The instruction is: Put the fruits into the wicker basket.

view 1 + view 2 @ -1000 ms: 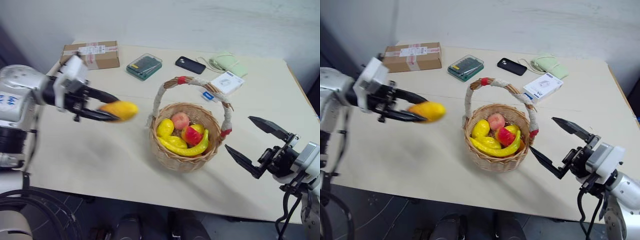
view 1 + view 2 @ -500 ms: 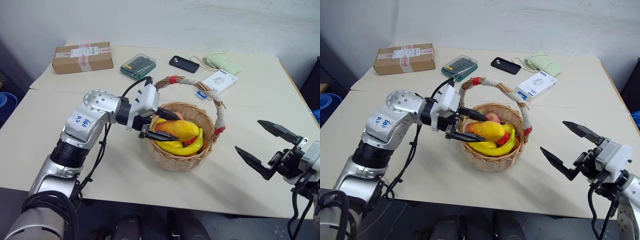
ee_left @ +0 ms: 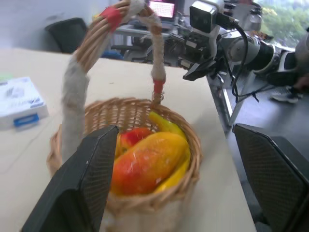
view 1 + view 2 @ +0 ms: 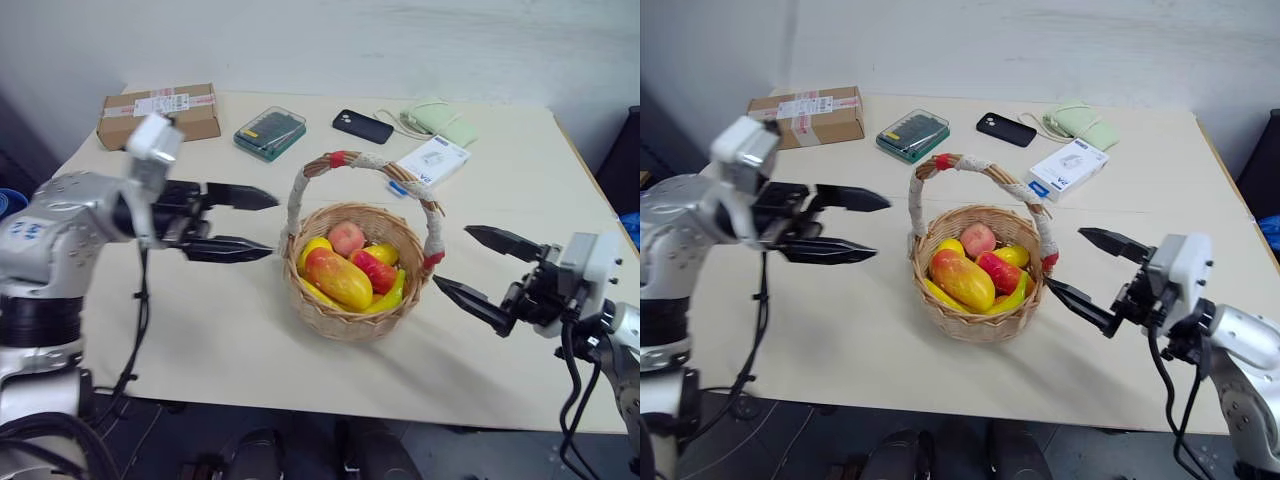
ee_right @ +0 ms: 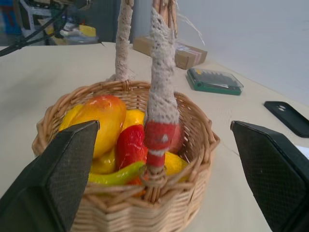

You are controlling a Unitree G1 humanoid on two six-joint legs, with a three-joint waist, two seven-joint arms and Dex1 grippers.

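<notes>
"Several fruits sit in the wicker basket (image 4: 352,300) already, don't they?"

"Yes. The mango (image 4: 338,278) lies on top of the pile, toward my left side of the bowl, with the banana (image 4: 392,292) curving along the near wall under it, a peach-coloured fruit (image 4: 347,238) behind, and yellow and red pieces between. The basket stands near the middle of the table (image 4: 230,340), a little closer to the front edge than the back."

"Anything left to collect?"

"I see no loose fruit on the tabletop, so I judge the job finished or nearly so. Along the back edge there's only a cardboard box (image 4: 158,105) at the left corner, a green case (image 4: 270,133), a black phone (image 4: 364,126), a pale green pouch (image 4: 438,118) and a white box (image 4: 433,161)."

"And your hands?"

"My left gripper (image 4: 240,223) hangs just beside the basket's left rim, fingers spread wide, carrying nothing and touching nothing. My right gripper (image 4: 478,272) hovers just off the right rim, spread fully, also empty."
</notes>
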